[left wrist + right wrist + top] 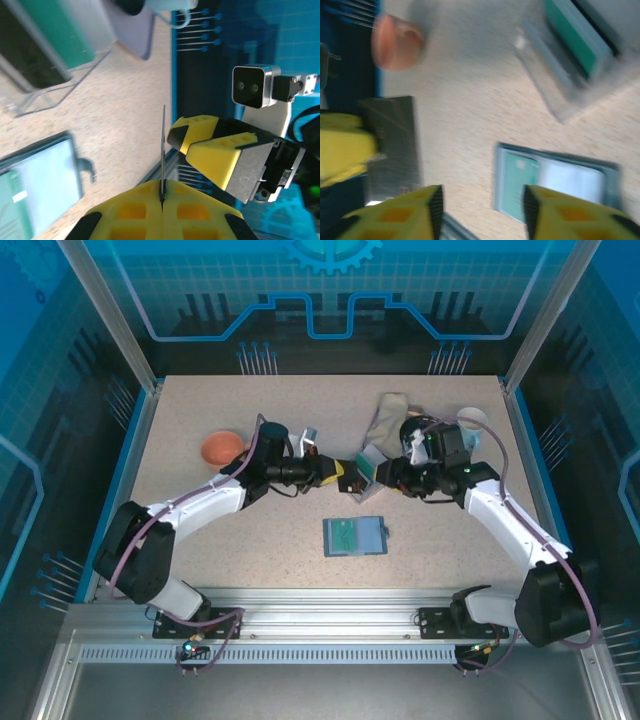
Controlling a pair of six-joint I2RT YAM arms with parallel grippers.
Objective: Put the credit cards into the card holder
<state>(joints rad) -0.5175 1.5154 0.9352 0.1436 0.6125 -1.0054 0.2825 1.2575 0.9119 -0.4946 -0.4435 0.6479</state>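
The card holder (355, 536) lies open on the table in front of both arms, with a teal credit card (517, 180) in its left half. Above the table's middle, my left gripper (163, 192) is shut on a thin dark credit card (163, 145), seen edge-on in the left wrist view and as a dark face (392, 137) in the right wrist view. My right gripper (480, 210) is open just beside that card, with nothing between its fingers. In the top view the left gripper (348, 473) and right gripper (388, 475) nearly meet tip to tip.
A clear stand (50, 47) holding more cards sits on the table under the grippers. An orange cup (222, 448) is at the left, a white cup (472, 420) and a grey pouch (388, 415) at the back right.
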